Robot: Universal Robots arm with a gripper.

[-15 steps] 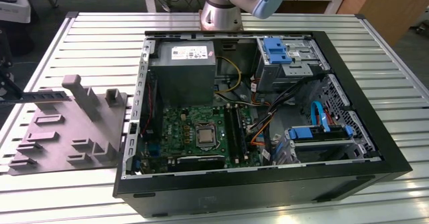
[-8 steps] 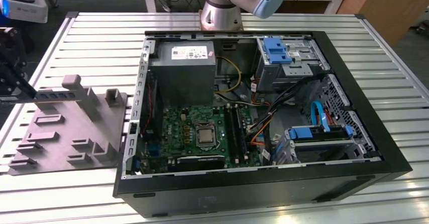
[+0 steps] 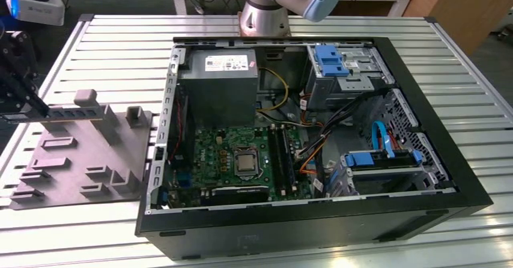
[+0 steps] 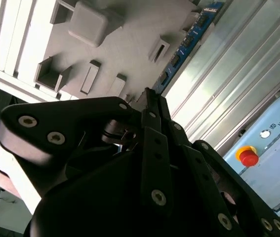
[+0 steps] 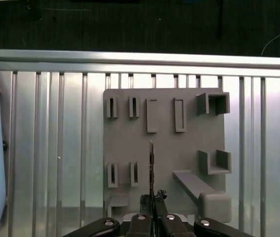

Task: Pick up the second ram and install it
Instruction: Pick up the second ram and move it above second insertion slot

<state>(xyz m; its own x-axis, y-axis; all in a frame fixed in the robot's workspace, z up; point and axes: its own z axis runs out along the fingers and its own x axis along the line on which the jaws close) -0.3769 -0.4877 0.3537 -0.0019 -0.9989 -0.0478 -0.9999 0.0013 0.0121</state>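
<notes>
Pinching the second ram (image 5: pixel 151 168) by one end, the gripper (image 5: pixel 152 201) has its fingers (image 5: pixel 160 198) drawn in almost to meeting, with nothing but the thin board between them. In the first wrist view the strip shows edge-on, a dark line running out from the fingertips over the grey tray (image 5: pixel 179 148). In the exterior view it juts sideways from the gripper toward the tray's upright posts (image 3: pixel 84 97). That puts it at the exterior view's left, well apart from the open computer case (image 3: pixel 417 178) and the black slot rails (image 3: pixel 278 151) on the motherboard (image 3: pixel 232 142). The board is wholly free of the tray.

The hold looks narrow and set at one end, so the long free end could probably sag or twist in the grip. A tilted board would likely meet the slot askew, and the loose cables (image 3: pixel 311 152) just beside the rails could snag it.
</notes>
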